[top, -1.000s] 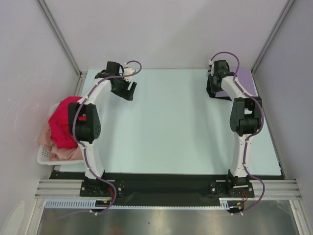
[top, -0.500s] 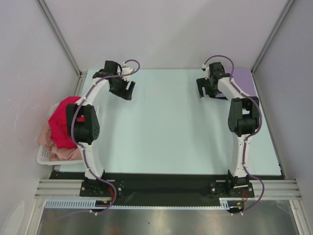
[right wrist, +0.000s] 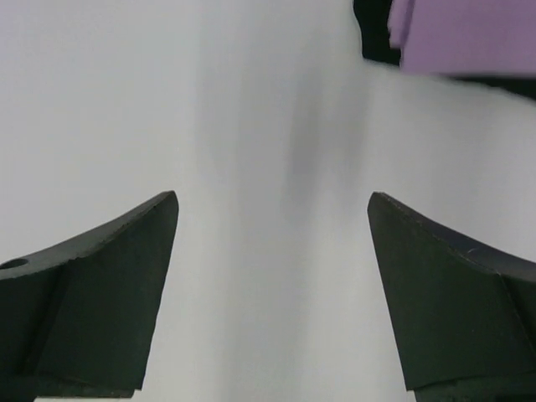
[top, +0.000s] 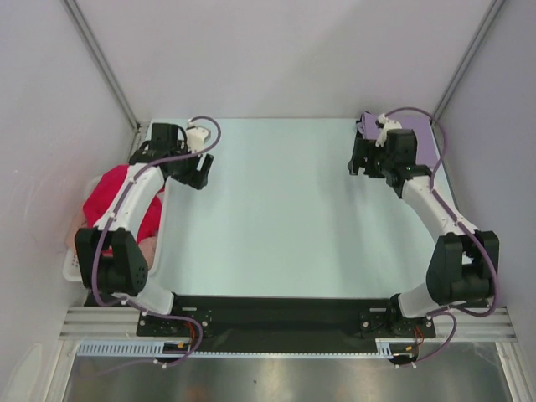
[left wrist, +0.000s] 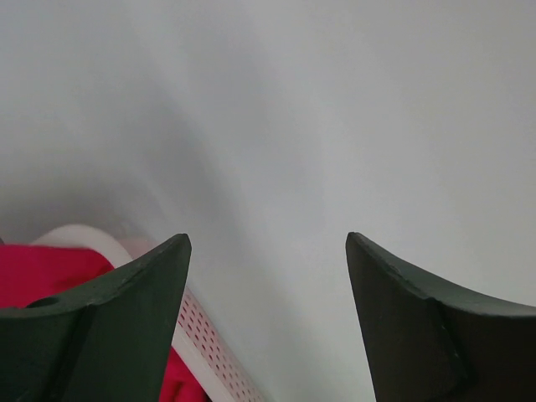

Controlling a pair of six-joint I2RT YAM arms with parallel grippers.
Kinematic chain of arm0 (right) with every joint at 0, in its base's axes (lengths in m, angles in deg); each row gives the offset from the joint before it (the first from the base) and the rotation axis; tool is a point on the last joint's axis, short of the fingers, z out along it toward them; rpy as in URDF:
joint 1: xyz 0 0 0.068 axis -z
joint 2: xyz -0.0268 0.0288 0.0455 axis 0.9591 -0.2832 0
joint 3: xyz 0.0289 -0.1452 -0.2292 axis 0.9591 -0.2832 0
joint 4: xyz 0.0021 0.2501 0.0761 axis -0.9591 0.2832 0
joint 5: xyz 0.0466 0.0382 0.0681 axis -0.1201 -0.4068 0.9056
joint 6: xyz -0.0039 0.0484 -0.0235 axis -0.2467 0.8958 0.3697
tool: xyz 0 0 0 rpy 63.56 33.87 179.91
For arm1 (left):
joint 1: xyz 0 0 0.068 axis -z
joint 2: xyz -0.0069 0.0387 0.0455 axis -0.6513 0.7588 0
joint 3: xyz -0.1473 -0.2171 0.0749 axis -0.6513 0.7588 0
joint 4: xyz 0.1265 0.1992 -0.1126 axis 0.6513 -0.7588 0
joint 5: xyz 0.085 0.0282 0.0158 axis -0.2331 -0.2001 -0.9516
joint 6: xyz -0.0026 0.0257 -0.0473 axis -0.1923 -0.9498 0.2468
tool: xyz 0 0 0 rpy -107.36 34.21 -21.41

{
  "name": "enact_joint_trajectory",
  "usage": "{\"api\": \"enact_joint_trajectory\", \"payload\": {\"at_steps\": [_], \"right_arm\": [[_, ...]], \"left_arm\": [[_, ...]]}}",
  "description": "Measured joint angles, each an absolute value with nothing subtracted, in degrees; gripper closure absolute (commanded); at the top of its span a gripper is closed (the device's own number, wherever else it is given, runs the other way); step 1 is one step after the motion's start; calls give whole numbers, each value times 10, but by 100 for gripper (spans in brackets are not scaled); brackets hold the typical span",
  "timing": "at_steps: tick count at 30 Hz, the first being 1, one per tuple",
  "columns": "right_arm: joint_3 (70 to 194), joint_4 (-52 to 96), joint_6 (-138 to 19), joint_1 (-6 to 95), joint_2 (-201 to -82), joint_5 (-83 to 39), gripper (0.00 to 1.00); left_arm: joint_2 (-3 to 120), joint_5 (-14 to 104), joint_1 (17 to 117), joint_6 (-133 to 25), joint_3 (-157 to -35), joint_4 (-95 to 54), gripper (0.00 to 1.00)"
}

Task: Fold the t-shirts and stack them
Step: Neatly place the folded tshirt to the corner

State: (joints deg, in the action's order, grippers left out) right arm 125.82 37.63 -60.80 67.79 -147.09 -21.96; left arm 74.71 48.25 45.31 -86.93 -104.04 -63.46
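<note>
A lavender t-shirt (top: 424, 141) lies folded at the table's far right corner. In the right wrist view the lavender t-shirt (right wrist: 469, 33) rests on a black t-shirt (right wrist: 373, 33). My right gripper (top: 362, 159) hangs open just left of that stack, with only bare table between its fingers (right wrist: 272, 197). A magenta-red t-shirt (top: 109, 191) is heaped in the white basket (top: 74, 266) at the left, with a peach-pink t-shirt (top: 149, 249) under it. My left gripper (top: 197, 173) stands open and empty (left wrist: 268, 239) over the table beside the basket rim (left wrist: 209, 335).
Grey walls with metal posts (top: 100, 63) close in the table on three sides. The left arm's forearm (top: 126, 205) crosses over the basket. A black rail (top: 276, 310) runs along the near edge between the arm bases.
My right gripper opened and drew back from the lavender t-shirt, which now lies on the stack. My left gripper moved left toward the basket, staying open.
</note>
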Motion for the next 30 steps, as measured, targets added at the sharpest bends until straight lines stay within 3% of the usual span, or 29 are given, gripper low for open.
{"api": "enact_joint_trajectory", "payload": {"at_steps": [5,12,19,30], "right_arm": [[1116,341,-565,676,-1422,-254,0],[1013,316,-527,665,-1355,-275,0],[942,274,-510,664,-1286,-274,0],[918,251,-506,664,-1269,-274,0]], "left_arm": [[645,467,440,-869,-880,-576,19],[558,454,434,-861,-707,-484,19],[553,445,431,-845,-672,-429,19],[555,444,431,-839,-673,-418,19]]}}
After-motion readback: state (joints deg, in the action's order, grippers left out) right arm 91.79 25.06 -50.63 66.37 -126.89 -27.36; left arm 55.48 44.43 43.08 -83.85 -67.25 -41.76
